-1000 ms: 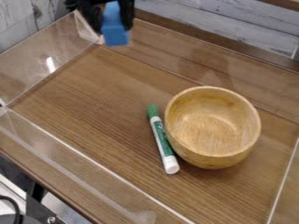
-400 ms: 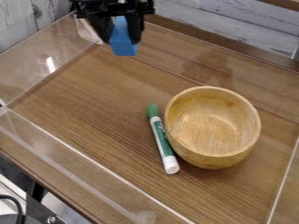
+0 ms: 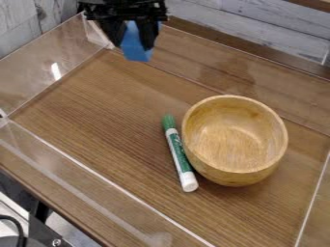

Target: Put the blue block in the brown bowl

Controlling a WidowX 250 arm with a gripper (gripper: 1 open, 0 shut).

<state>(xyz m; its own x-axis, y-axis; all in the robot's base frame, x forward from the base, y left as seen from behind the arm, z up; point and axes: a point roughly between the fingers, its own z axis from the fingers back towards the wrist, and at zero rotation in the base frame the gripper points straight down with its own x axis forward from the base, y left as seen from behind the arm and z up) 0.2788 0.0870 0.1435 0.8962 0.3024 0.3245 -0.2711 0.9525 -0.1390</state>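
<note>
At the top of the camera view, the blue block (image 3: 135, 41) hangs above the wooden table. My black gripper (image 3: 129, 21) is shut on its upper end, the fingers coming down from the top edge. The brown bowl (image 3: 233, 140) stands empty at the right, well apart from the block and nearer the camera. The gripper's upper body is cut off by the frame.
A green-and-white marker pen (image 3: 178, 152) lies just left of the bowl. Clear acrylic walls (image 3: 52, 68) ring the wooden tabletop (image 3: 103, 116). A pale plank wall runs behind.
The gripper and blue block have shifted slightly right, and the block has turned from squarer to more tilted. Bowl and marker have not moved.
</note>
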